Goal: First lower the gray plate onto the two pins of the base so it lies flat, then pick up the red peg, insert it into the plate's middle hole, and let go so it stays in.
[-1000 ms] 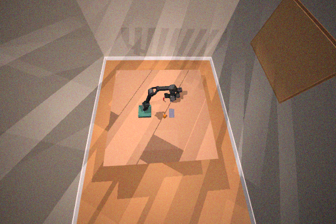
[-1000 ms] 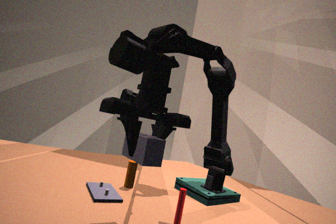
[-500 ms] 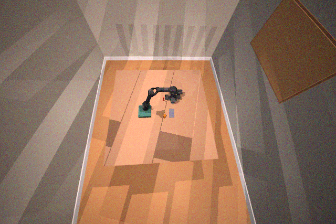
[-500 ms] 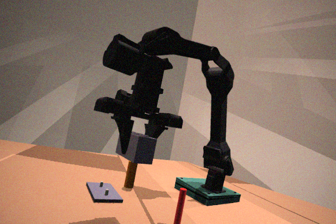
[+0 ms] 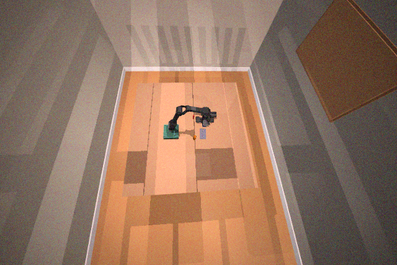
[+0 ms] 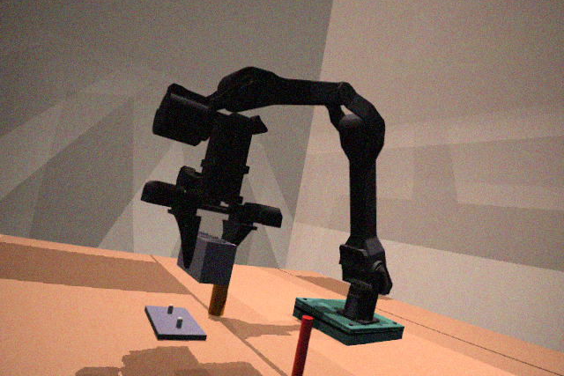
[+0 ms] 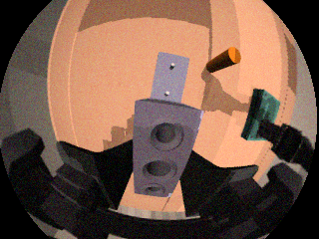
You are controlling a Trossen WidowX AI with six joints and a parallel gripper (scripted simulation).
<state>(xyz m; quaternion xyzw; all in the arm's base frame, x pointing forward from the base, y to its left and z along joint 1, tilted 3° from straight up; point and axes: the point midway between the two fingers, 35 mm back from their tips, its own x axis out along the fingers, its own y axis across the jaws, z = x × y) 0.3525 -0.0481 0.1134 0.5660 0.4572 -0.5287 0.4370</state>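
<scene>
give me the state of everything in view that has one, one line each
gripper: shut on the gray plate
gray plate: held in the air, tilted, not on the pins
base: flat on the table, both pins bare
red peg: upright on the table, untouched
orange peg: upright on the table

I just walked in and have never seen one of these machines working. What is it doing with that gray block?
The black robot arm's gripper is shut on a thick gray plate with holes, holding it in the air, tilted. Below and to the side on the wooden table lies the flat bluish-gray base with two small upright pins; the plate is not on them yet. A red peg stands untouched near the arm's green mount, and an orange cylinder stands by the base.
</scene>
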